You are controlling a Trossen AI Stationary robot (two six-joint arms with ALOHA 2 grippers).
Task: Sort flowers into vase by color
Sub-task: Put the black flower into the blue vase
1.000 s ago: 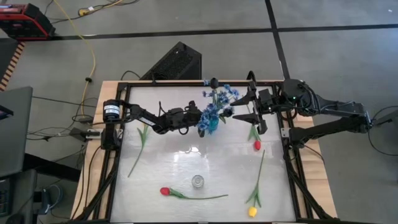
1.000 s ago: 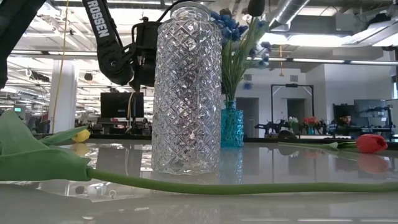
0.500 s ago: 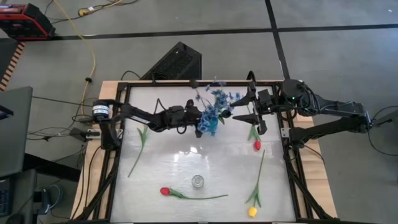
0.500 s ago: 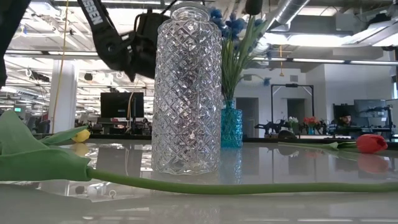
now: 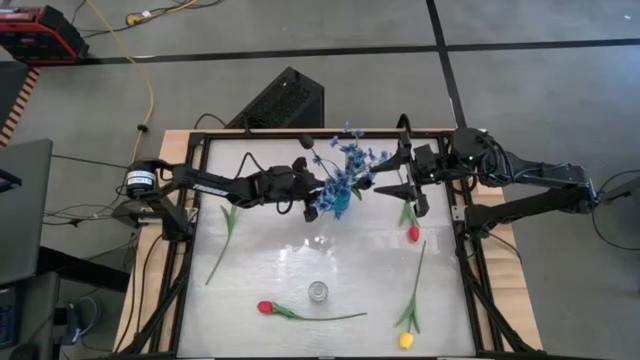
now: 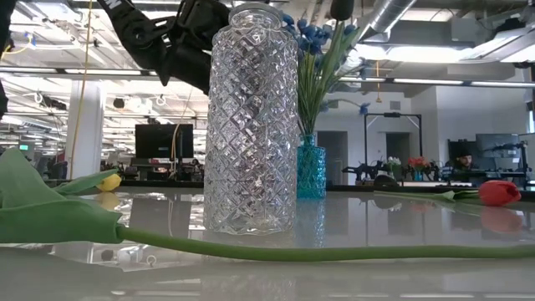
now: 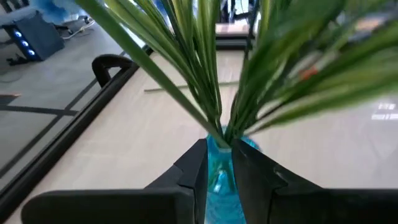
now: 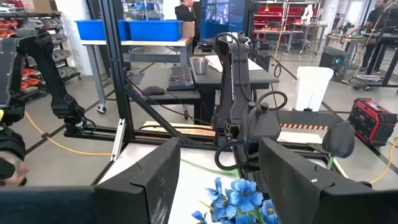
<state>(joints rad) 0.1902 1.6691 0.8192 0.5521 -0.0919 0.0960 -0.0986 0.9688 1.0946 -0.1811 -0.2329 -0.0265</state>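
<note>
- Left gripper (image 5: 312, 196) at the back-centre of the table (image 5: 300, 255), right beside the blue vase (image 5: 340, 203), fingers (image 7: 194, 177) drawn close together with the vase neck showing in the narrow gap between them.
- Pinching anything there? Hard to say from the wrist view — stems fan out just above the fingertips, contact not clear.
- Blue sprays (image 5: 348, 170) standing upright in the blue vase, a dark bud (image 6: 341, 8) topping the bunch in the low view.
- Right gripper (image 5: 398, 168) hovering just on the other side of the bouquet, fingers (image 8: 152, 174) spread wide, nothing between them, blue blossoms right below.
- Clear cut-glass vase (image 5: 318, 291) standing empty near the front of the table, well apart from the blue one.
- Red tulip (image 5: 265, 308) lying beside the clear vase, stem running past its base.
- Second red tulip (image 5: 413, 233) lying near the right edge, below the right gripper.
- Yellow tulip (image 5: 406, 340) at the front right corner, stem angled up toward the red one.
- Second yellow tulip (image 5: 224, 240) lying on the left side.
</note>
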